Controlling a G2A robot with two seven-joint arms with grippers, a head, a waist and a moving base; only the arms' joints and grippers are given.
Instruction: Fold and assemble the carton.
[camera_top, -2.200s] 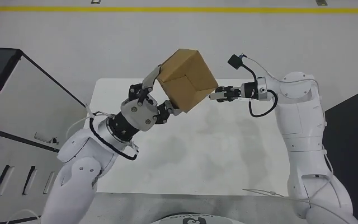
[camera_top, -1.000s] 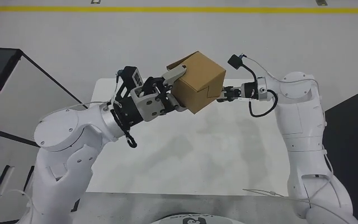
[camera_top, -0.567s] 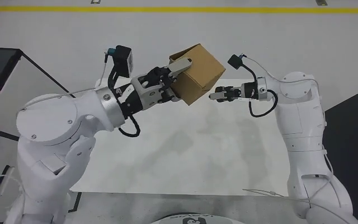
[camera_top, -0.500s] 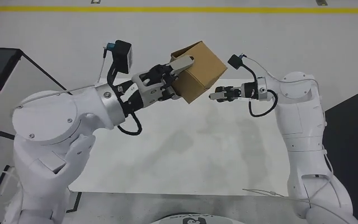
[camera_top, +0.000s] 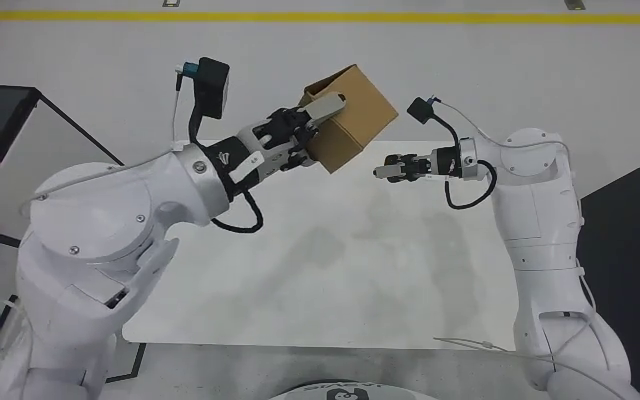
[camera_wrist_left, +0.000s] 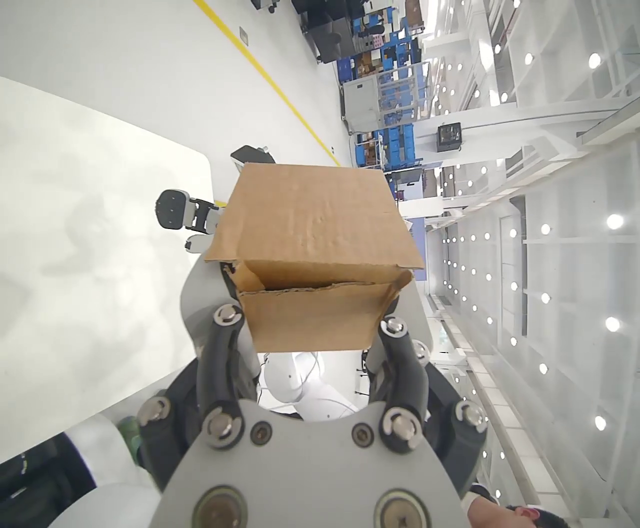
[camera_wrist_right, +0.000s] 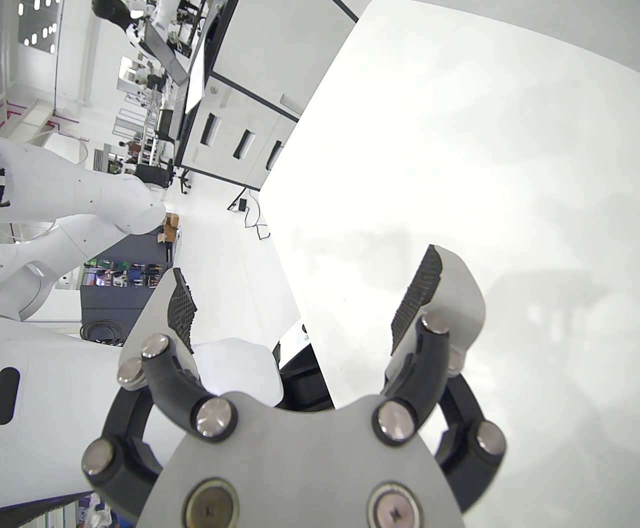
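Observation:
A brown cardboard carton (camera_top: 350, 115), folded into a box, hangs in the air over the far edge of the white table (camera_top: 400, 290). My left gripper (camera_top: 318, 122) holds it by two opposite sides. In the left wrist view the carton (camera_wrist_left: 310, 230) sits between the two fingers, one short flap bent inward at the near opening. My right gripper (camera_top: 384, 171) hovers a short way to the right of the carton and below it, apart from it. It stands open (camera_wrist_right: 305, 285) with nothing between its ribbed pads.
A black-framed cabinet (camera_top: 30, 130) stands off the table's left side, with drawers (camera_wrist_right: 240, 135) facing the table. A yellow line (camera_top: 300, 16) runs across the floor beyond the table. The tabletop in front of both arms is bare.
The left arm has turned the carton, drawing it slightly left and back. The right gripper still stands apart from the carton.

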